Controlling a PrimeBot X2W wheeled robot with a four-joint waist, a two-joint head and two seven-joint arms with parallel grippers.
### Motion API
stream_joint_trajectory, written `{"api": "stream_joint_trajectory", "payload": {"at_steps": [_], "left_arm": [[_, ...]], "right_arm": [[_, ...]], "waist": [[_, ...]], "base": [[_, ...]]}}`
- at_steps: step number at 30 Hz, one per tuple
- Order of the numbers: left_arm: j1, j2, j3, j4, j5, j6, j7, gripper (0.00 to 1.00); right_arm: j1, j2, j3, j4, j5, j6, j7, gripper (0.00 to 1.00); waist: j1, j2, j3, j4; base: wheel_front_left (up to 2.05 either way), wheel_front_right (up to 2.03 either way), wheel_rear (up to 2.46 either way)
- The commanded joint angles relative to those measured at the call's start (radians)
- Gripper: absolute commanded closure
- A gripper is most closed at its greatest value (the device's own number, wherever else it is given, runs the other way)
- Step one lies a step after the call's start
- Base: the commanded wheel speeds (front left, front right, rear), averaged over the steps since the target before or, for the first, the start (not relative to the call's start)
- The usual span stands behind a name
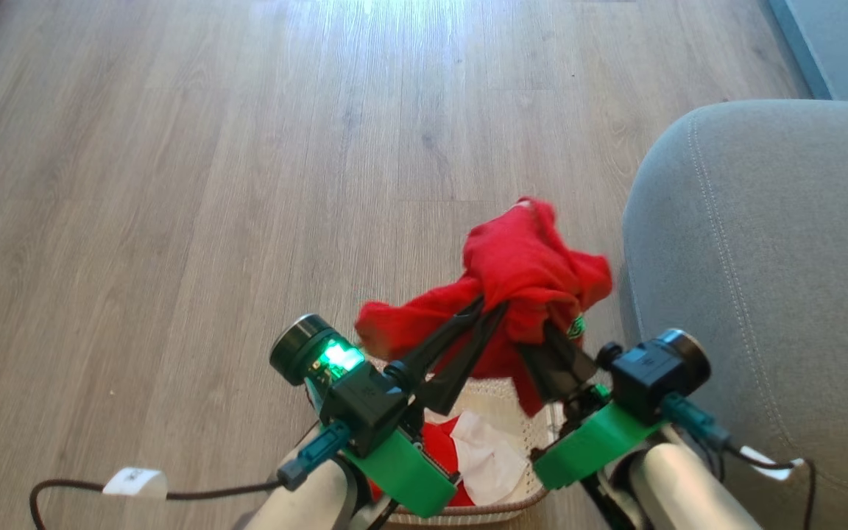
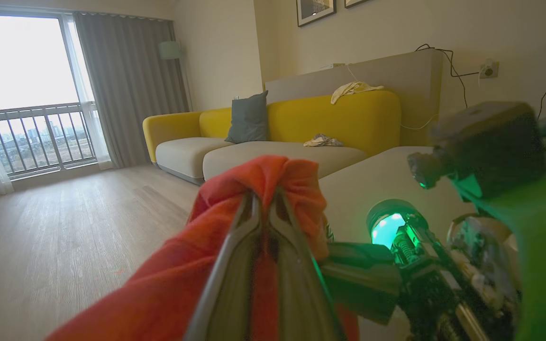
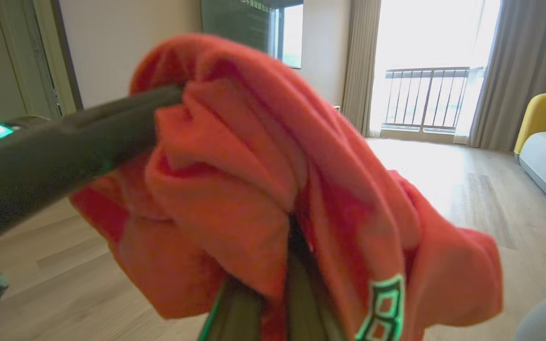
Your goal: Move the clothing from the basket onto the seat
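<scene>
Floorboards [image 1: 174,184] beneath, left gripper [image 1: 486,308] and right gripper [image 1: 550,335] pinch red garment [image 1: 527,258].

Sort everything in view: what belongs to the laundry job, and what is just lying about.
Job:
- red garment, pinched by the left claw and the right claw
- red-and-white garment in the basket
- grey seat

Lying about:
- yellow sofa
- grey pillow
- crumpled cloth on the sofa
</scene>
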Motion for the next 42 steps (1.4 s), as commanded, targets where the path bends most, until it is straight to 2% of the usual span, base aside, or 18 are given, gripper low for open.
{"api": "stream_joint_trajectory", "payload": {"at_steps": [1, 10, 21, 23, 24, 25, 26, 27, 28, 34, 42], "left_arm": [[-0.022, -0.001, 0.033, -0.031, -0.004, -0.007, -0.005, 1.00], [-0.015, -0.001, 0.041, -0.023, -0.006, -0.007, -0.005, 1.00], [-0.018, -0.001, 0.029, 0.011, -0.018, -0.008, -0.005, 1.00], [-0.020, -0.001, 0.025, 0.014, -0.019, -0.008, -0.005, 0.65], [-0.021, -0.001, 0.024, 0.013, -0.022, -0.008, -0.005, 0.55], [-0.022, -0.001, 0.025, 0.011, -0.023, -0.006, -0.005, 0.40], [-0.022, -0.001, 0.026, 0.010, -0.023, -0.005, -0.005, 0.15], [-0.022, -0.001, 0.027, 0.009, -0.023, -0.005, -0.005, 0.03], [-0.022, -0.001, 0.028, 0.008, -0.022, -0.004, -0.005, 0.00], [-0.021, -0.001, 0.030, 0.008, -0.020, -0.004, -0.005, 0.00], [-0.013, -0.001, 0.044, 0.007, 0.002, -0.005, -0.005, 0.00]], "right_arm": [[-0.038, 0.019, -0.005, -0.045, 0.001, 0.000, -0.009, 1.00], [-0.012, 0.042, -0.124, -0.104, -0.018, 0.000, -0.009, 1.00], [-0.002, 0.043, -0.175, -0.146, 0.014, 0.000, -0.009, 1.00], [-0.003, 0.043, -0.172, -0.152, 0.008, 0.000, -0.009, 1.00], [-0.004, 0.043, -0.168, -0.153, -0.002, 0.000, -0.009, 1.00], [-0.004, 0.043, -0.167, -0.154, -0.009, 0.000, -0.009, 1.00], [-0.004, 0.043, -0.166, -0.155, -0.013, 0.000, -0.009, 1.00], [-0.004, 0.043, -0.168, -0.155, -0.016, 0.000, -0.009, 1.00], [-0.003, 0.043, -0.172, -0.155, -0.023, 0.000, -0.009, 1.00], [-0.002, 0.043, -0.189, -0.162, -0.077, 0.000, -0.009, 1.00], [-0.005, 0.043, -0.243, -0.195, -0.086, 0.000, -0.009, 1.00]], "waist": [[0.0000, 0.0000, 0.000, 0.000], [0.0000, 0.0000, -0.001, -0.005], [0.0000, 0.0000, 0.005, -0.006], [0.0000, 0.0000, 0.005, -0.006], [0.0000, 0.0000, 0.006, -0.006], [0.0000, 0.0000, 0.006, -0.007], [0.0000, 0.0000, 0.006, -0.008], [0.0000, 0.0000, 0.006, -0.008], [0.0000, 0.0000, 0.006, -0.008], [0.0000, 0.0000, 0.007, -0.009], [0.0000, 0.0000, 0.010, -0.013]], "base": [[0.00, 0.00, 0.00], [0.00, 0.00, 0.00], [0.00, 0.00, 0.00], [0.00, 0.00, 0.00], [0.00, 0.00, 0.00], [0.00, 0.00, 0.00], [0.00, 0.00, 0.00], [0.00, 0.00, 0.00], [0.00, 0.00, 0.00], [0.00, 0.00, 0.00], [0.00, 0.00, 0.00]]}}
